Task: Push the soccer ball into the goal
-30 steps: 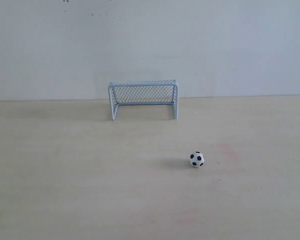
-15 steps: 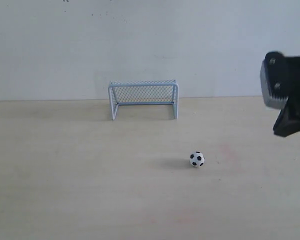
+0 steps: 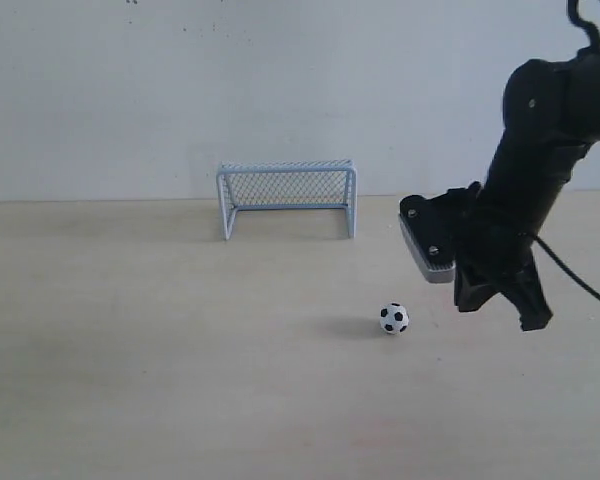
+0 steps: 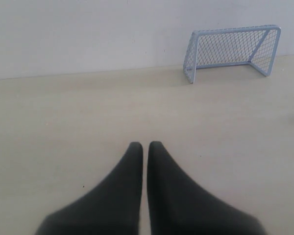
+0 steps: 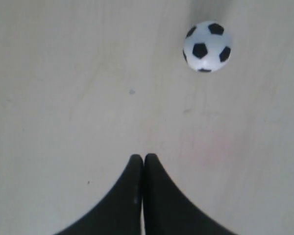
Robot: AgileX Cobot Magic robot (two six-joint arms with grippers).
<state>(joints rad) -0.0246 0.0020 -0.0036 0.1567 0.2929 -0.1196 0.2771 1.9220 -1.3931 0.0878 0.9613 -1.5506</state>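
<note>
The soccer ball (image 3: 394, 318), tiny and white with black patches, rests on the pale wooden table (image 3: 130, 350), in front of the goal and off toward its right post. The goal (image 3: 287, 198), a pale blue-white frame with mesh netting, stands at the back against the wall, its mouth facing forward. My right gripper (image 3: 532, 322) hangs just above the table to the right of the ball, apart from it, fingers shut on nothing. The right wrist view has the ball (image 5: 207, 46) ahead of the shut tips (image 5: 143, 157). My left gripper (image 4: 143, 145) is shut and empty, far from the goal (image 4: 232, 51).
A plain white wall (image 3: 300, 90) rises directly behind the goal. The right arm's grey wrist camera block (image 3: 425, 245) hangs to the right of the goal's right post and the ball, higher than both.
The right arm has come in from the right edge and dropped low, now close to the ball's right side. Ball and goal have not moved.
</note>
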